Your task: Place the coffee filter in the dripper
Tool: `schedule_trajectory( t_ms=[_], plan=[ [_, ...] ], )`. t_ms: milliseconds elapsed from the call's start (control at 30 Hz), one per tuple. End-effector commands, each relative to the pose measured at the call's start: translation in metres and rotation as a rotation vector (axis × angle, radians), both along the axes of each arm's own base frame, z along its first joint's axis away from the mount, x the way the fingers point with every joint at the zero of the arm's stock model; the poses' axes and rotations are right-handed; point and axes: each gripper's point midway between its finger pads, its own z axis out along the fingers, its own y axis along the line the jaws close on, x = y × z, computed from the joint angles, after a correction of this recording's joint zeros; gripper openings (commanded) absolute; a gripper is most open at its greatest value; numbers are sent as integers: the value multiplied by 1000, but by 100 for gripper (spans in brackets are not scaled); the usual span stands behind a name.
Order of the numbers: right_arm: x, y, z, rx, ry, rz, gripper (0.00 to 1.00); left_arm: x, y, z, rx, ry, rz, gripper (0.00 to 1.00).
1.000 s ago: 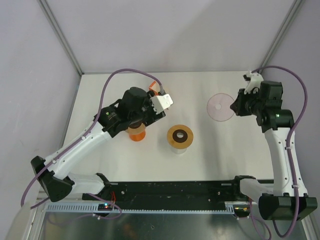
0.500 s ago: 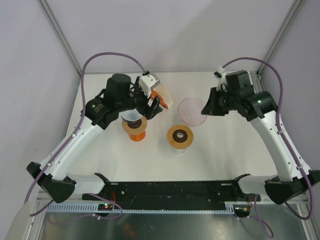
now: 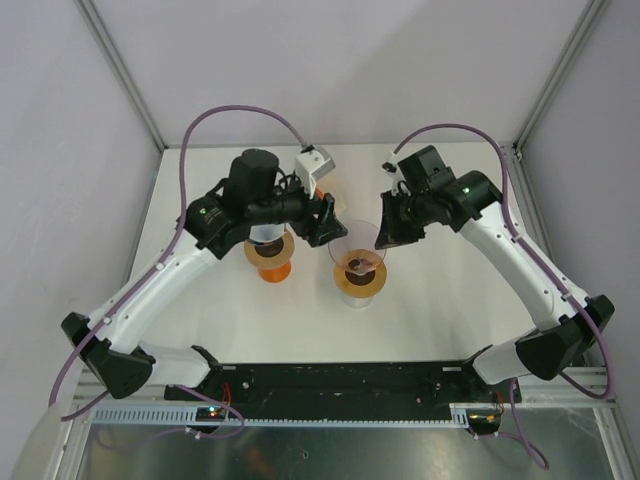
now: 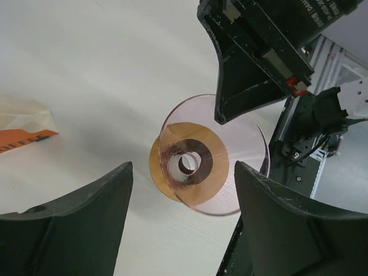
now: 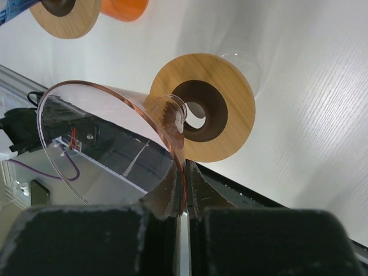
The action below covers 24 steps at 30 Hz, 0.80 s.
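Two collars: the centre collar [image 5: 236, 98] tops a clear cup; the left collar [image 3: 270, 255] tops an orange cup [image 3: 273, 272].
Dripper: a clear pink cone [image 5: 109, 144], held tilted, with its narrow neck just above the centre collar's hole and not seated.
Right pincer [image 5: 185, 190]: clamped on the dripper's thin rim and carrying it.
Left pincer [image 4: 183, 167]: spread wide and empty, hovering just beside the dripper.
Filter: neither pincer holds one, and none is in the dripper. A pale paper [image 4: 26, 118] with an orange strip lies on the tabletop at the edge of the left wrist view. It may be the filter, but I cannot tell.
Risk: the rim-only hold could let the cone swivel or slip. The tilted neck could catch the collar's edge and tip it. The left pincer is so near that it could knock the cone.
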Motion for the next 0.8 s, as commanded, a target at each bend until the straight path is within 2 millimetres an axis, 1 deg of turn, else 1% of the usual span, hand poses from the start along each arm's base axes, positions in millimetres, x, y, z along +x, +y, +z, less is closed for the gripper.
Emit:
schedule_trajectory(
  t_ms=[0, 167, 300, 400, 500, 567, 767],
  plan=[
    [-1, 5, 11, 7, -18, 5, 0, 6, -8, -13, 25, -2, 7, 75],
    [-3, 4, 8, -8, -4, 19, 0, 11, -9, -28, 62, 3, 11, 72],
    [-3, -3, 4, -45, 0, 18, 0, 9, -12, -41, 78, 31, -6, 67],
    [-1, -3, 3, -45, -2, 22, 0, 7, -14, -42, 78, 36, -18, 65],
    [1, -2, 1, -43, 0, 30, 0, 5, -18, -42, 77, 41, -33, 60],
    [2, -3, -3, -48, 9, 29, 0, 3, -18, -46, 82, 50, -39, 57],
    [2, -10, -15, -53, 35, 23, 0, 0, -17, -57, 101, 60, -50, 52]
  ],
)
